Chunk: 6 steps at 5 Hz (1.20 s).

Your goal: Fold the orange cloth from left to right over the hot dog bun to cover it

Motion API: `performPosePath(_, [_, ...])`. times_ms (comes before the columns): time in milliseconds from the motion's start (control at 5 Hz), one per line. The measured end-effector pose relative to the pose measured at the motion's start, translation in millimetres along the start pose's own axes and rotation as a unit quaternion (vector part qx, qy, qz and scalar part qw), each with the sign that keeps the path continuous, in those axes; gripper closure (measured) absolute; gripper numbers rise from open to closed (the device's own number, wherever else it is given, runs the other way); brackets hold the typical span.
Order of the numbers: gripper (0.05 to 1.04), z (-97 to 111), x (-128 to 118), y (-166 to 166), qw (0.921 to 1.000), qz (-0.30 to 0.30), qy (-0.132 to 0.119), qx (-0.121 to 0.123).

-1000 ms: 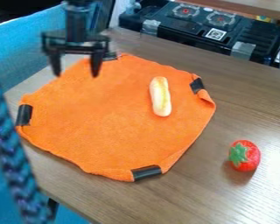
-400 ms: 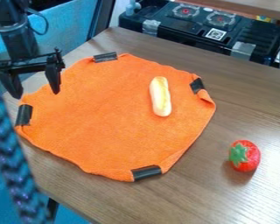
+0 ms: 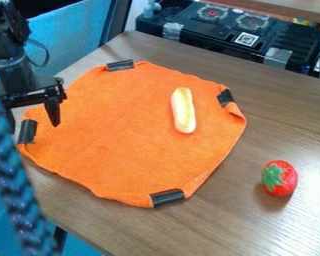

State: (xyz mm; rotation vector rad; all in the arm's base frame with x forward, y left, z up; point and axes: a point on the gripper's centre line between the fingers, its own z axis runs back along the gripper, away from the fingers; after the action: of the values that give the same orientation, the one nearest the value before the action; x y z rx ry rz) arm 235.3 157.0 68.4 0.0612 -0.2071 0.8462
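Far left: end effector (image 3: 33, 126) released, empty, above left edge of orange cloth (image 3: 116, 135). Cloth spread on desk (image 3: 223, 225), taped at edges; likely light, limp, not slippery. Farther right, lying on cloth: bread roll (image 3: 183, 111), probably light, smooth; best gripped across narrow middle. Next, raised fold (image 3: 235, 118), good pinch spot for cloth. Far right, on desk: strawberry (image 3: 287, 181), rounded, likely light.

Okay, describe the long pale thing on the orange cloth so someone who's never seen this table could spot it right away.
On the wooden table, find the orange cloth with black tape at its edges. On its right half lies a slim, cream-and-yellow bun. Unlike the red, rounder strawberry, it sits on the cloth.
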Motion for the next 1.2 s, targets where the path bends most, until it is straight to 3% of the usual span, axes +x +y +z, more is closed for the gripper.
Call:
performPosePath(200, [0.085, -9.6, 0.3, 7.1, 0.9994, 0.018, -0.023, 0.018])
performPosePath(800, [0.085, -12.6, 1.1, 12.7, 0.9993, 0.004, -0.032, 0.019])
performPosePath(1200, [0.085, -16.5, 5.9, 21.5, 0.9985, 0.006, -0.042, 0.034])
